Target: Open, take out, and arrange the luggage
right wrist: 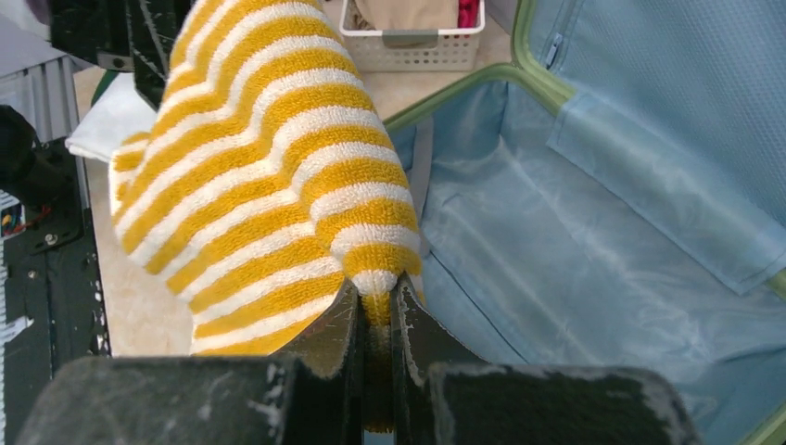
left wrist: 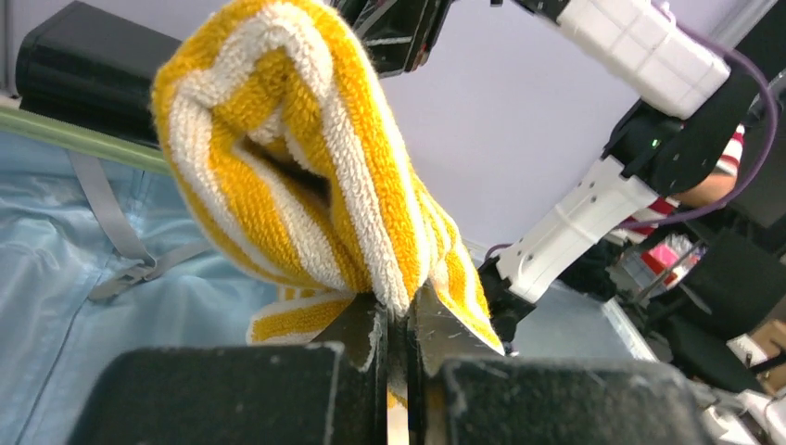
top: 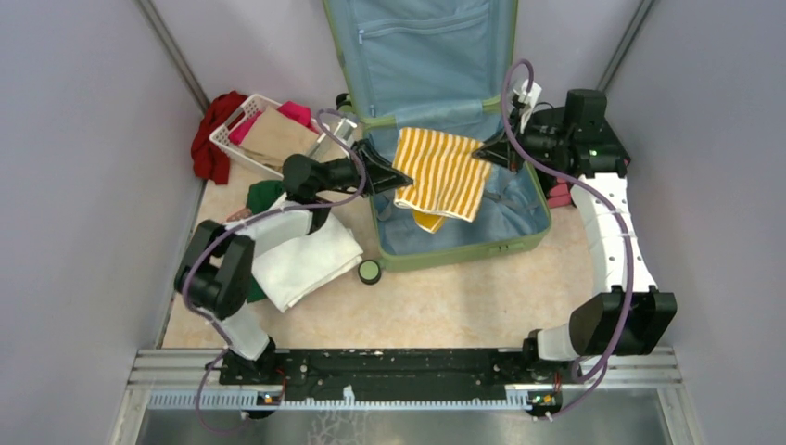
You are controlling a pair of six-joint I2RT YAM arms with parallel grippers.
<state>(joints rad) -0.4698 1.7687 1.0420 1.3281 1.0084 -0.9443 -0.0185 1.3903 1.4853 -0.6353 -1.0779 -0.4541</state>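
**Striped towel lifted out, both hands on it**

Left hand [top: 399,176] is clenched on the left corner of the yellow striped towel [top: 443,174], and right hand [top: 479,154] is clenched on the right corner. The towel hangs spread between them over the open luggage [top: 463,250], which lies centre-right on the worktop [top: 445,297] with its lid up at the back.

My read: take-out step, going into arrange. Next move: carry the towel left, clear of the rim, hands moving together, then lay it down.

The landing side is crowded: red cloth [top: 211,139], white basket [top: 243,139], green cloth [top: 264,195], folded white cloth [top: 306,260]. A caster [top: 370,272] sits just beside that.
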